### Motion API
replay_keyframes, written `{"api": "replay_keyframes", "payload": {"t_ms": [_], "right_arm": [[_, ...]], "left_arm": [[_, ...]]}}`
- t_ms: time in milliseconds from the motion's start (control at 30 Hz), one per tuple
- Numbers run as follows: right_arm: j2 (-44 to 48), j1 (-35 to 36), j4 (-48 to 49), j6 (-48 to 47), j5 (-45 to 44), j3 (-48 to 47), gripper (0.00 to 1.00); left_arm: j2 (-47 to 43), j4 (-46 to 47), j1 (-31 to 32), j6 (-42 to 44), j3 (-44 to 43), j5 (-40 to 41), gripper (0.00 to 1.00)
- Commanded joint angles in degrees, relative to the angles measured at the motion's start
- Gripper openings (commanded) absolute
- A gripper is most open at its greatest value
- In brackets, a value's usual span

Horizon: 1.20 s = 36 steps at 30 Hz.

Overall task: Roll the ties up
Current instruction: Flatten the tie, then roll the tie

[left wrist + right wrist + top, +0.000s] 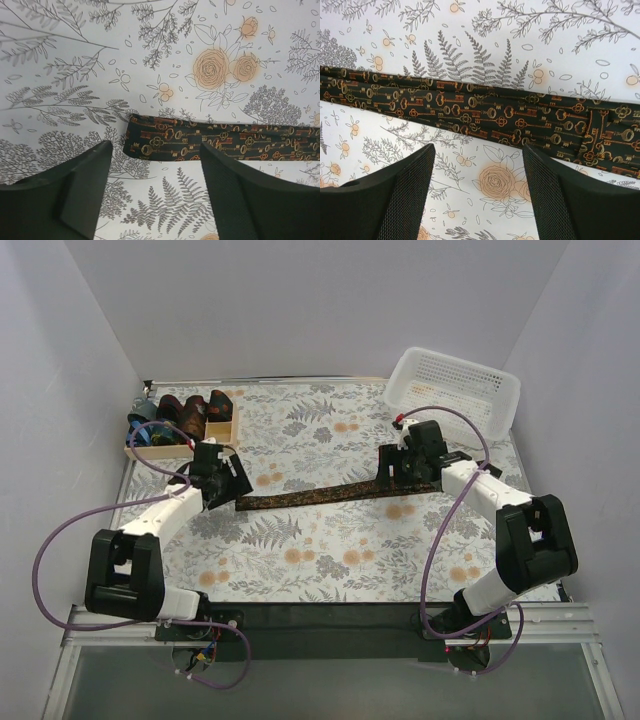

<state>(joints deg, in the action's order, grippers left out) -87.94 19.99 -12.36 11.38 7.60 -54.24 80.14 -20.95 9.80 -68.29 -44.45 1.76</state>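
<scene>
Black moulded fingers, two pairs, lie nearest to us.

- Left hand [155, 148]: fingers parted with nothing between them. It is poised just short of the tie's narrow end, and we cannot tell whether it touches the cloth.
- Right hand [479, 148]: also parted and holding nothing. It sits over the broader stretch of the same tie, which runs crosswise just beyond its fingertips.

Item in work: one necktie [320, 494].
- Position: laid flat at full length across the middle of the bench [330, 565], slanting from the left hand up towards the right hand.
- Colour and pattern: brown-black ground with a close repeat of small antique keys in orange and gold.
- Narrow end: bluntly squared, with one corner lifting slightly.
- Wide end: an overlapped layer or seam shows in the right wrist view.
- Roll: no turn has been started at either end.

Far left: a wooden tray [228, 428] holds rolled ties [185, 412] side by side, in blue, maroon and a dark pattern. We cannot make out the exact count.

Far right: a white mesh basket [455, 390] stands tilted against the wall. We see no tie in it from here.

Progress, as we judge it: several ties are rolled and stowed in the tray. The key-patterned tie is straightened and ready but not yet rolled. What is left is to take up one end, wind it along its length, and carry the roll to the tray.
</scene>
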Motion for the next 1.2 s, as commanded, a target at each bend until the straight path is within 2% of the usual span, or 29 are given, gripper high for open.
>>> {"api": "replay_keyframes", "payload": {"t_ms": [0, 133, 400, 600, 667, 900, 1167], "right_arm": [[0.84, 0.05, -1.7, -2.15, -0.83, -3.42, 0.66], [0.4, 0.31, -1.97, -2.59, 2.06, -3.68, 0.66], [-1.44, 3.74, -2.67, -5.31, 4.09, -7.37, 0.66], [-4.6, 8.13, -2.06, -3.65, 6.2, -9.92, 0.66], [-5.74, 10.15, 1.0, -1.28, 7.25, -10.54, 0.64], [-11.28, 15.34, 10.41, 6.11, 12.35, -12.64, 0.57], [-14.36, 16.84, 11.22, 6.11, 11.74, -14.05, 0.54]], "left_arm": [[-3.14, 0.29, -0.92, 4.48, -0.03, 2.11, 0.68], [-3.5, 2.22, -1.89, 6.24, 2.08, 1.85, 0.68], [0.71, 6.62, -2.25, 8.88, 3.4, -3.5, 0.54], [1.51, 7.41, -2.33, 9.84, 4.37, -5.27, 0.45], [1.77, 7.5, -2.24, 9.93, 4.98, -5.19, 0.39], [2.39, 7.68, -2.24, 10.11, 6.04, -5.19, 0.28], [2.83, 8.03, -2.16, 10.11, 6.04, -5.45, 0.21]]}}
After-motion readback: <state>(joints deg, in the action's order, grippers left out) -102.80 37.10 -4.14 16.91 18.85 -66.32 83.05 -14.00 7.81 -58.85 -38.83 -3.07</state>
